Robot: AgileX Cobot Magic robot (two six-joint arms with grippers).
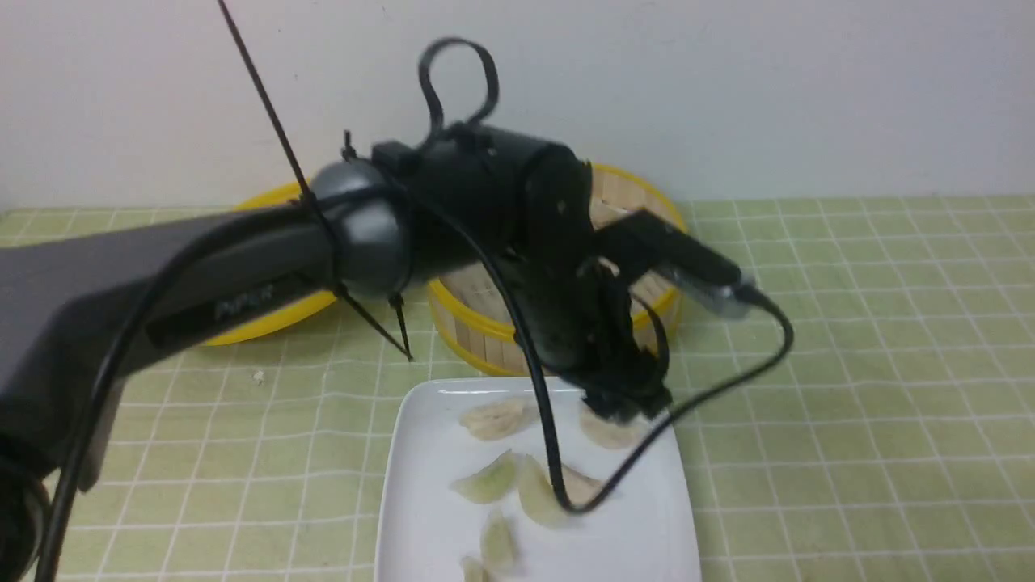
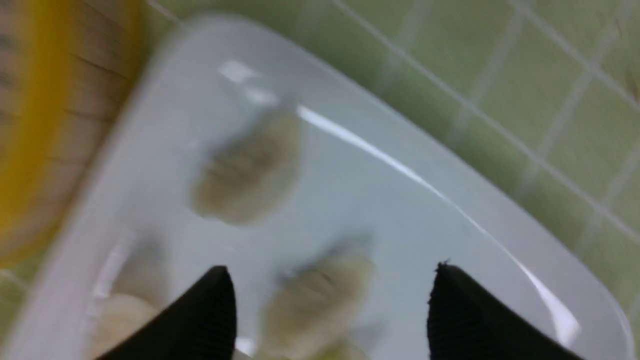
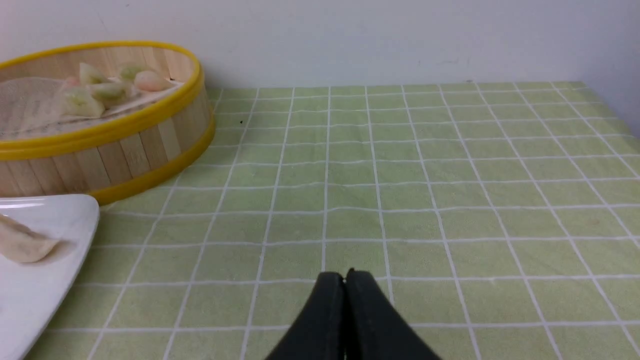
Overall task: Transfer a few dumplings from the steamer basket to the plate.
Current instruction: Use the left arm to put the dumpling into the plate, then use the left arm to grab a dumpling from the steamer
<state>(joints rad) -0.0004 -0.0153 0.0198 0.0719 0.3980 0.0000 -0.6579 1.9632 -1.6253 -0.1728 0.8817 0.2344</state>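
Plate [image 1: 420, 517]: white, just in front of the steamer basket [image 1: 473, 327], about six dumplings [image 1: 495, 419] lying on it. Basket: a handful more inside, visible from the right wrist. Left gripper [image 1: 624, 408]: low over the plate's far side, jaws spread wide, holding nothing. Right gripper [image 3: 345, 274]: pinched closed, empty, over the tablecloth [image 1: 849, 364], well apart. Assessment: "a few" doesn't look fully delivered yet; more picking appears left.

- Soft, even light from above; only a faint shadow beneath the steamer basket [image 3: 125, 150].
- Left wrist view is smeared with blur: plate [image 2: 350, 210] and dumplings [image 2: 245, 170] fuzzy, a white glare streak across the glaze.
- Front view slightly soft; right wrist view sharp.
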